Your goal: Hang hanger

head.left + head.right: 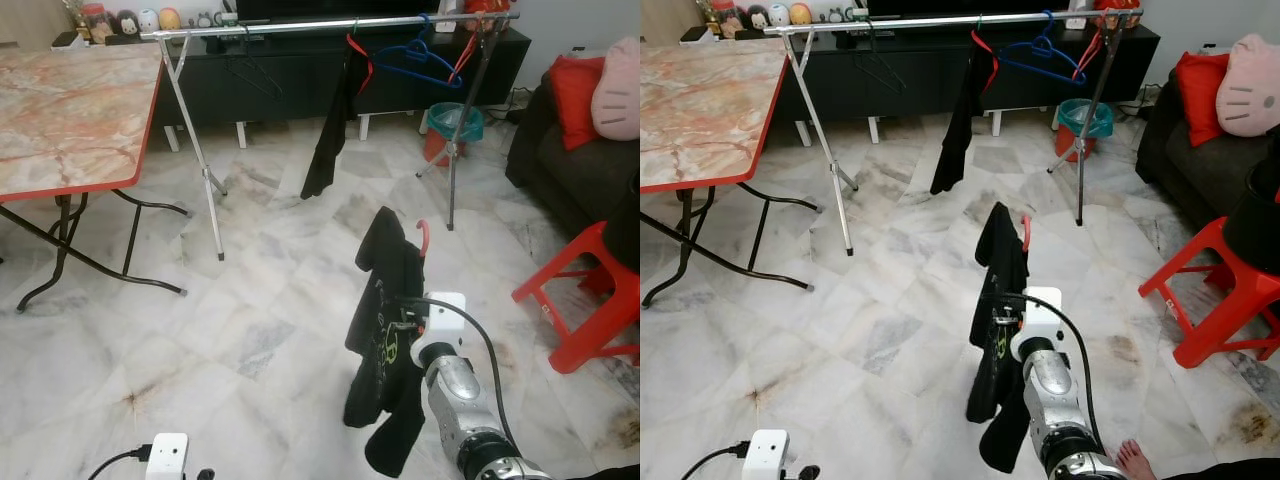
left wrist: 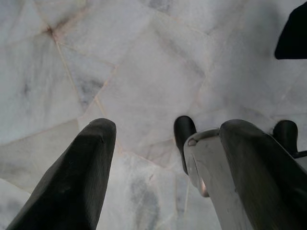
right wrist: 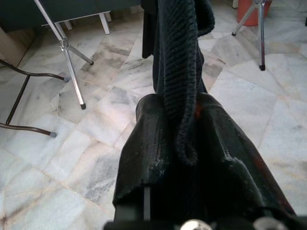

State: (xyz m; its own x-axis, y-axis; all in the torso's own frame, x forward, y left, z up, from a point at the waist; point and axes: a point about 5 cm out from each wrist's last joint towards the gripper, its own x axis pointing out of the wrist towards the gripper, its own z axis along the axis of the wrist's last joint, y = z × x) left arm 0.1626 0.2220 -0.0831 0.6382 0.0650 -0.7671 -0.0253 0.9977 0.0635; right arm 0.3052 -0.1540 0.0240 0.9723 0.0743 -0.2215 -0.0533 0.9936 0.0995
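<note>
- So the long silver metal clothes rail [image 1: 300, 26] on its crossed legs runs across the far side of the room, right in front of a low black TV cabinet [image 1: 300, 70].
- Hanging on that rail: a black garment [image 1: 328, 130] around the middle, and a blue plastic hanger [image 1: 420, 55] just right of it.
- Marble-top folding table with a red edge [image 1: 70, 110] is off to the left.
- Teal bin [image 1: 455, 122] sits behind the rail's right-hand legs.
- Dark sofa [image 1: 570, 170] on the far right, red plastic stool [image 1: 590, 295] in front of it.
- Right gripper [image 1: 1002, 318] is up in the middle foreground, closed on a red hanger carrying a black shirt [image 1: 1002, 300].
- Left gripper [image 2: 144, 158] hangs low over the pale marble floor tiles [image 1: 250, 300].
</note>
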